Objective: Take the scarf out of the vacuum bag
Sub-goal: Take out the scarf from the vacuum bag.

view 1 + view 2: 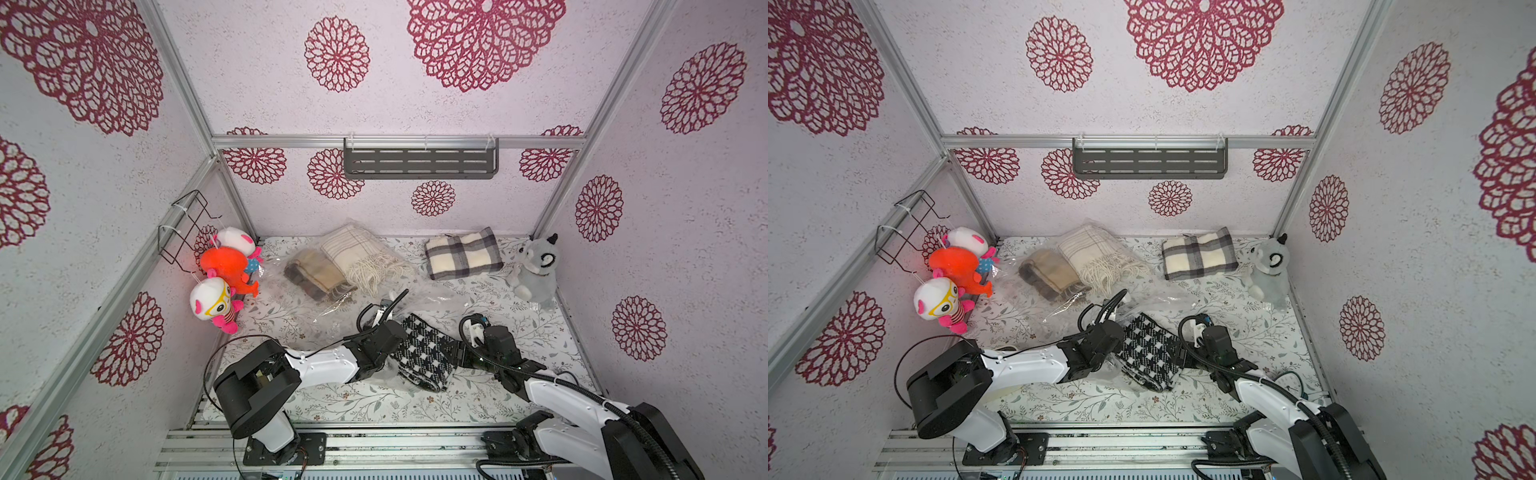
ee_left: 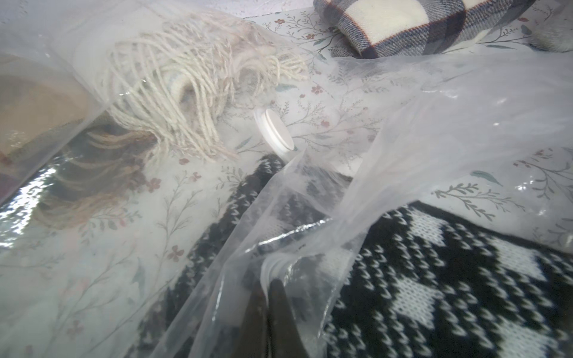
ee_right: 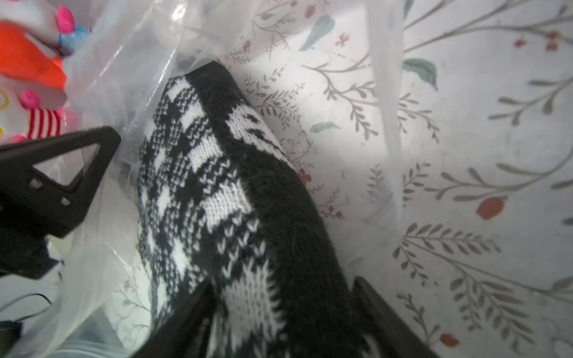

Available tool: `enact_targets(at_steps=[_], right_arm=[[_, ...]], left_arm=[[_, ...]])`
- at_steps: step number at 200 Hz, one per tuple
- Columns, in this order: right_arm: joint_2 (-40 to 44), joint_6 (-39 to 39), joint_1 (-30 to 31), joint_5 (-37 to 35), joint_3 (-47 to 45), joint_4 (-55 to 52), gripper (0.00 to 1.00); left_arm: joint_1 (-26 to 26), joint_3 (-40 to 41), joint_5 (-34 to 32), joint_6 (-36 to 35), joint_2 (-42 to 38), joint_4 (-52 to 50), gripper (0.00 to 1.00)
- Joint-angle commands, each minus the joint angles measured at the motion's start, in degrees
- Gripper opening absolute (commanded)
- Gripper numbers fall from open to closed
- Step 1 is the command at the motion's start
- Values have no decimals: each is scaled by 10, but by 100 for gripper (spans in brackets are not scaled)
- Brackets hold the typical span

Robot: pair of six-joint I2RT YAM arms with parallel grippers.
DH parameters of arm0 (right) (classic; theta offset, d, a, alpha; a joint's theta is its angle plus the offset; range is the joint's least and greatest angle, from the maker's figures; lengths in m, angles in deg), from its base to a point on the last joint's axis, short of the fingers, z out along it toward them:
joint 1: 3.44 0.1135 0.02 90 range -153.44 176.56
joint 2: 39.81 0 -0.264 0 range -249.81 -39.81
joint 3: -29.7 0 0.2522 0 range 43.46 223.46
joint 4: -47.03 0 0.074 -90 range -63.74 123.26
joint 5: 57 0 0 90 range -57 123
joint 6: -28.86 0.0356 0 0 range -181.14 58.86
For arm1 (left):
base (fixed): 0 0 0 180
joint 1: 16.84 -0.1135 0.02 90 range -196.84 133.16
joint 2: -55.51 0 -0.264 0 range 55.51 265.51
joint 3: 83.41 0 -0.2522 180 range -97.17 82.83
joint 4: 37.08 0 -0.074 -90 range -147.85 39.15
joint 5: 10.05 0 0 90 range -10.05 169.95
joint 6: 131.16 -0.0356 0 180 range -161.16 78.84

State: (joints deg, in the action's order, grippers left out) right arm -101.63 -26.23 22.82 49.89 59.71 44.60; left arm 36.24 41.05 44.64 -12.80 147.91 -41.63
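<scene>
Floral tabletop: scarf diagonal, far end in vacuum bag; left fingers clench its plastic, right fingers spread.

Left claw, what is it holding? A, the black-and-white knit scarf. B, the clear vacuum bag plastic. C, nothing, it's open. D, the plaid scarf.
B: in the left wrist view the left claw is shut on a bunched fold of the vacuum bag, the knit scarf lying beside it.
</scene>
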Motion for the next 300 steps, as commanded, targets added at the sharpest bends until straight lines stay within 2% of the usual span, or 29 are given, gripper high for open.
enact_targets(at_steps=[1,15,41,69,102,122,143,164,181,190,206,217,246,251,265,271,300], right_arm=[[18,36,-4,-20,-18,24,87],[53,45,-4,-42,-30,4,99],[113,62,-4,-54,-49,-25,99],[157,111,3,-44,-97,13,99],[176,141,63,-82,-118,31,99],[157,157,90,-92,-128,85,99],[94,163,118,-98,-126,154,99],[21,164,124,-70,-126,235,99],[-6,164,126,-71,-126,263,98],[-8,162,127,-80,-127,270,95],[-5,157,129,-90,-133,294,83],[0,151,129,-94,-135,303,71],[-5,131,129,-111,-124,296,53],[-9,129,129,-105,-120,298,45],[-17,122,129,-93,-109,290,16],[-16,116,126,-89,-101,274,9],[8,36,79,-41,-42,94,5]], left_arm=[[6,-5,5,5,21,3,0],[10,-8,12,4,27,9,0],[15,-17,13,3,33,9,0],[23,-30,17,1,35,4,0],[32,-44,21,-1,44,-2,0],[32,-48,19,0,52,0,0],[33,-52,23,4,62,0,0],[34,-57,24,6,66,-4,0],[35,-58,28,8,65,-5,0],[36,-58,30,9,64,-4,0],[38,-60,34,12,67,-5,0],[38,-61,31,17,71,-5,0],[38,-61,32,22,76,-3,0],[38,-61,32,22,76,-4,0],[38,-65,26,22,77,-12,0],[38,-66,21,21,76,-17,0],[31,-61,-25,2,73,-36,0]])
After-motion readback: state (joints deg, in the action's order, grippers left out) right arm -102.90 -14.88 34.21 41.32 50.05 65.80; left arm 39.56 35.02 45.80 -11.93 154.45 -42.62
